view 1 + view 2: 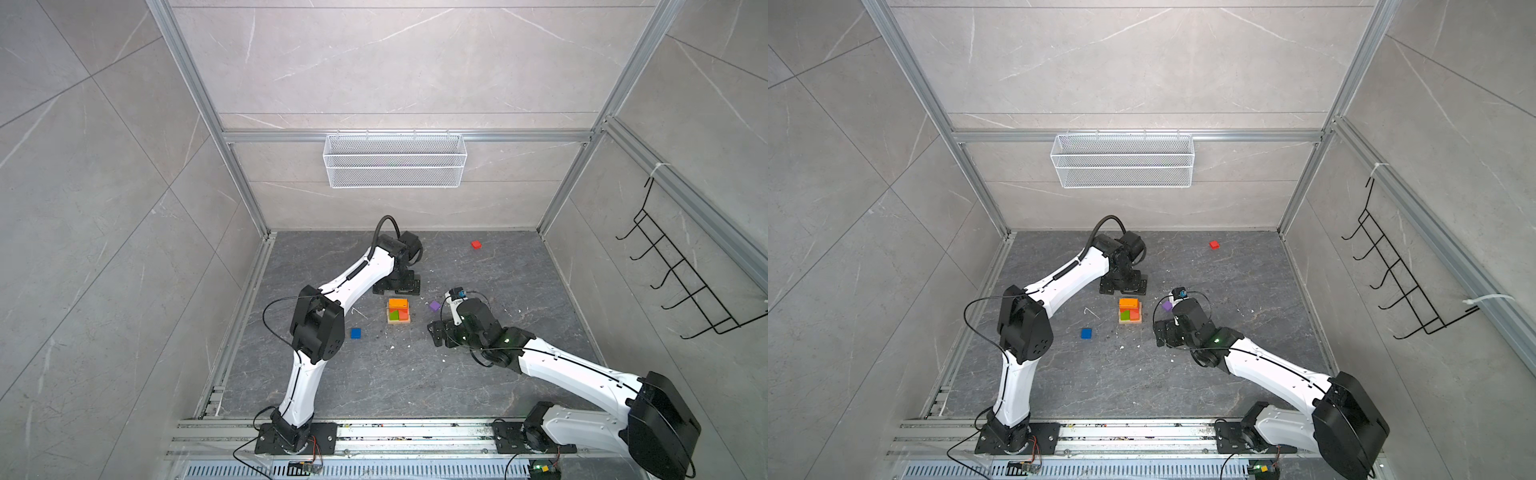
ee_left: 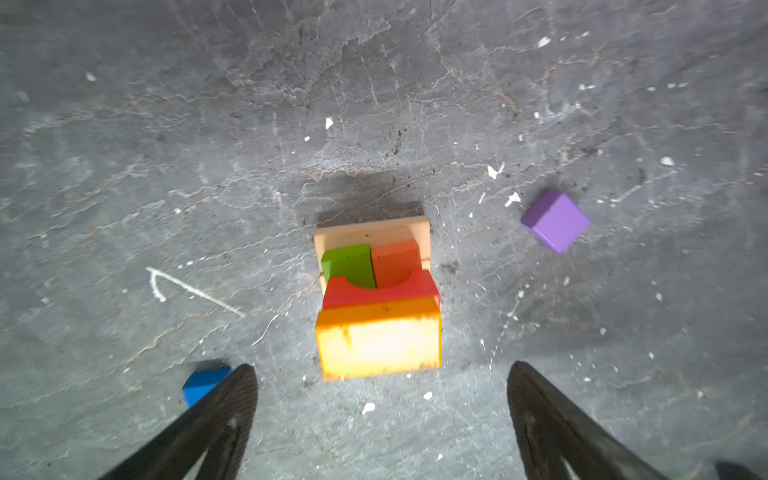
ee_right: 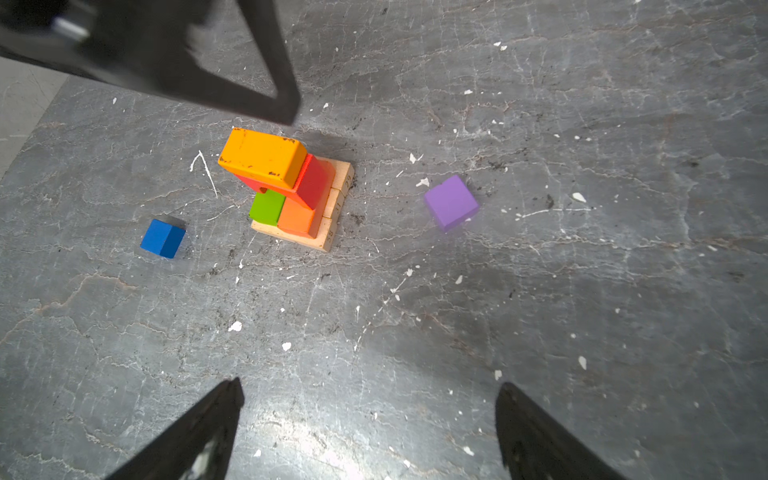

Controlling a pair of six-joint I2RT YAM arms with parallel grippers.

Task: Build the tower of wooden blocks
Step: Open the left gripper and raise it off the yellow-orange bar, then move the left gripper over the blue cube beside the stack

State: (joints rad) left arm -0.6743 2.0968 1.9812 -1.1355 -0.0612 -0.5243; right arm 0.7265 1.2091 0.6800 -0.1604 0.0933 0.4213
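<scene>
Hovering above the wood block tower [image 2: 376,291], left gripper [image 2: 382,368] spread; right gripper [image 3: 370,387] spread, apart.

Dark grey stone-look tabletop [image 2: 166,124] runs beneath both pairs of jaws, small white chips [image 2: 492,171] scattered just ahead of them, a white wire-mesh basket [image 1: 395,160] hanging well beyond on the back wall, a black wire hook rack [image 1: 683,261] far right of the right-hand jaws.
</scene>
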